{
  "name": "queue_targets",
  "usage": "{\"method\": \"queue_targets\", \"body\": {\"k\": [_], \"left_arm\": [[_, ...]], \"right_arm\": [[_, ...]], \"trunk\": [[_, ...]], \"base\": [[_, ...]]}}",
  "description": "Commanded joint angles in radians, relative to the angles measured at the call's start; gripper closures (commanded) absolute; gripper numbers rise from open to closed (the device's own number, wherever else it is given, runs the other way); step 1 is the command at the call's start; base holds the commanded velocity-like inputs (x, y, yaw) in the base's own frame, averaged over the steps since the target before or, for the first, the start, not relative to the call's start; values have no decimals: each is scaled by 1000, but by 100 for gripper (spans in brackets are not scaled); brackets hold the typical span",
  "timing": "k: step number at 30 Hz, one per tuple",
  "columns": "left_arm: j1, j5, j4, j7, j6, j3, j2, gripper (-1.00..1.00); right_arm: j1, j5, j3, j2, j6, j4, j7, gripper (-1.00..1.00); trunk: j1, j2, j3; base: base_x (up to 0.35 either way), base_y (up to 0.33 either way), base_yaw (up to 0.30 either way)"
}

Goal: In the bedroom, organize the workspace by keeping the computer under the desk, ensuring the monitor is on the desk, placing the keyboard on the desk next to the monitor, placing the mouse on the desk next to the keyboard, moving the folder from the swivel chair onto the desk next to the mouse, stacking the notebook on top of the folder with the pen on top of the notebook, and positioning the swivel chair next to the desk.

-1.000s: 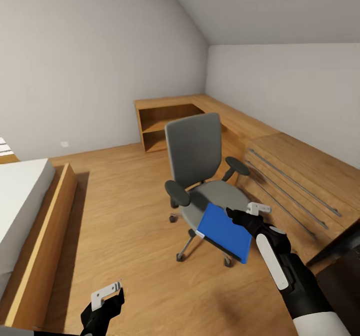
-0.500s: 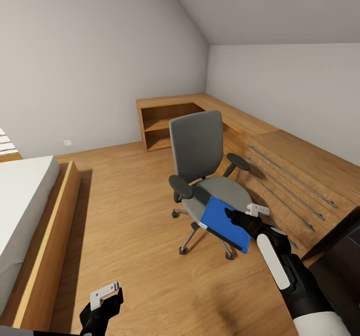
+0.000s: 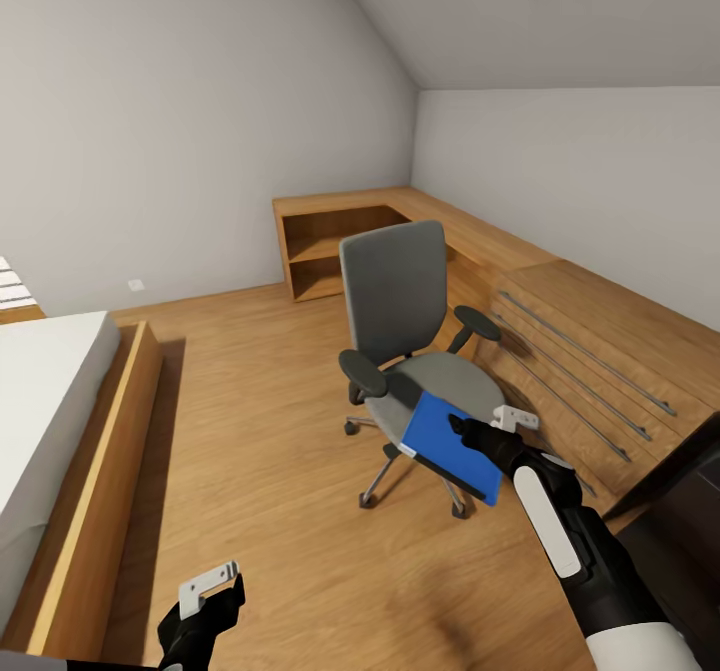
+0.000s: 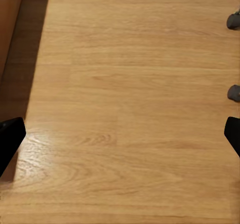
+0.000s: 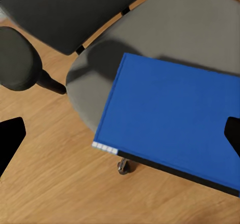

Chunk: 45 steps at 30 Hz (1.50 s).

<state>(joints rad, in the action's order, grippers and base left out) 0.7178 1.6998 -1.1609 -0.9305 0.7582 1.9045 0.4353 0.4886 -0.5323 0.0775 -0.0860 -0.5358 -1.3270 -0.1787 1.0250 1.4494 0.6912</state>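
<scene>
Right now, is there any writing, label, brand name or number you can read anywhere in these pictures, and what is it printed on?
None can be read.
The folder bears a small white strip at one corner, too small and blurred to tell whether it holds any text.
The swivel chair, the dresser and the floor carry no writing.

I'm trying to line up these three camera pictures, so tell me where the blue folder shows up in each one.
Head view: the folder lies low and right of centre, on the front of the chair seat, overhanging its edge, just ahead of the right gripper.
Left wrist view: wood floor, with chair castors at one edge.
Right wrist view: the folder takes up the middle, on the grey seat.
Shared landmark: the chair seat under the folder.
</scene>
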Motion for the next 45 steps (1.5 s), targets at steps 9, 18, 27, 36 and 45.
{"method": "queue_targets", "body": {"k": [9,18,27,36,45], "left_arm": [[2,0,1,-2,1,3,0,-100],[2,0,3,-2,1,4,-2,-100],[2,0,3,-2,1,4,-1,-100],[2,-1,3,-2,1,4,-1,-100],[2,-6,3,-2,3,2,-1,-100]], "right_arm": [[0,-11,1,-3,-2,-1,-10,-100],[1,-11,1,-3,-1,-1,-10,-100],[1,-11,1,-3,-1,-1,-10,-100],[0,-11,1,-3,-1,-1,-10,-100],[1,-21,0,-3,-1,0,-10,-100]], "trunk": [[0,1,-2],[0,1,-7],[0,1,-13],[0,1,-17],[11,22,-8]], "base": [[0,205,-138],[0,173,-255],[0,24,-269],[0,2,-253],[0,0,-57]]}}
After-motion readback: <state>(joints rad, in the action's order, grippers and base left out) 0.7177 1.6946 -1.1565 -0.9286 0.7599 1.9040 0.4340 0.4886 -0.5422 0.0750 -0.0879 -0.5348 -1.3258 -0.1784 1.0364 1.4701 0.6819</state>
